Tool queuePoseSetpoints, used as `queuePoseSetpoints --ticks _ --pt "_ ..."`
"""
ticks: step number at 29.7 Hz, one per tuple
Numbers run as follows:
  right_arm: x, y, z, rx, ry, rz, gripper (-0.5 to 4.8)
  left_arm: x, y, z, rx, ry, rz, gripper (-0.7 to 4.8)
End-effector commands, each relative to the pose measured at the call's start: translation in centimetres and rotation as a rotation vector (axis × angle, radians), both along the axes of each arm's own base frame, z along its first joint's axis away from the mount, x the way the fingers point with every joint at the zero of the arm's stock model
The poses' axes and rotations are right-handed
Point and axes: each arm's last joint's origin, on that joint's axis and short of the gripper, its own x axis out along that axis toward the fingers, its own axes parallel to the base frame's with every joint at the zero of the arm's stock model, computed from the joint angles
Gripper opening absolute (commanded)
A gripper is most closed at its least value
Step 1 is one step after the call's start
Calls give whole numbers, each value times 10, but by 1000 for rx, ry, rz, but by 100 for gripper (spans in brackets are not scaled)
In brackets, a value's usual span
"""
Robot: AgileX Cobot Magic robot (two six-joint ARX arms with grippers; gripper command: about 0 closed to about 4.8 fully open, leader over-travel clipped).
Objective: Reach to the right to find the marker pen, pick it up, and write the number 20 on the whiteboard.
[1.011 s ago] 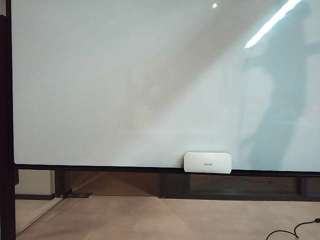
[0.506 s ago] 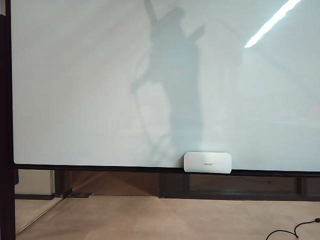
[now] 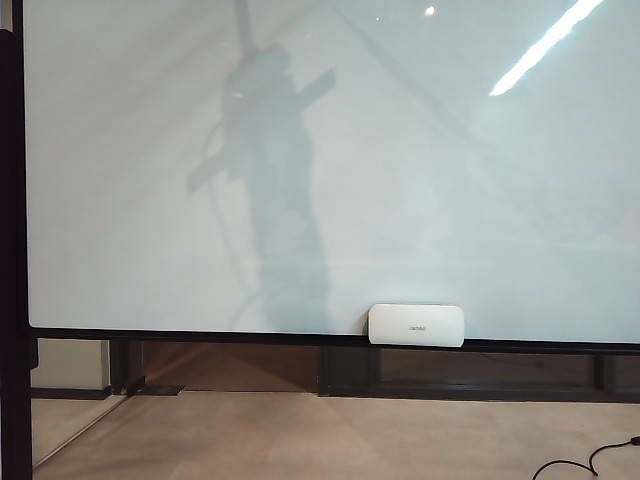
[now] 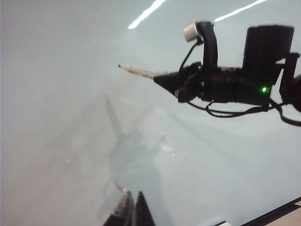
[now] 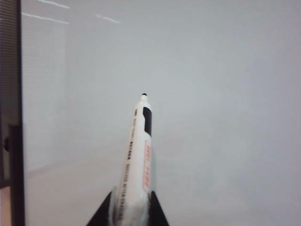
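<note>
The whiteboard (image 3: 300,170) fills the room's wall, bare of writing. The right claw (image 5: 128,207) grips the marker pen (image 5: 136,160), tip aimed at it. The left claw (image 4: 132,212) looks clenched, empty. Pressing too hard could skid the pen.

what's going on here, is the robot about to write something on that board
Probably, yes. The right gripper is shut on a white marker pen, its uncapped tip aimed at the whiteboard; from the left wrist view the tip looks short of the surface. The left gripper is low by the board with its fingers together and nothing visible between them. The board shows no writing yet, only the arm's shadow, and a small white pad sits at its lower edge.
</note>
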Motion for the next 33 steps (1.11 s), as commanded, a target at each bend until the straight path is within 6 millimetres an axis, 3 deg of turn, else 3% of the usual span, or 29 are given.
queuePoseSetpoints --ticks 1,14,33 --pt "2 -2 0 -12 13 -17 -1 -1 0 1 7 -10 -11 12" --pt "2 -10 1 -39 31 -260 -2 0 -1 -3 54 17 -11 12" --pt "5 -13 0 -47 30 -281 -2 0 -2 -3 67 16 -54 12"
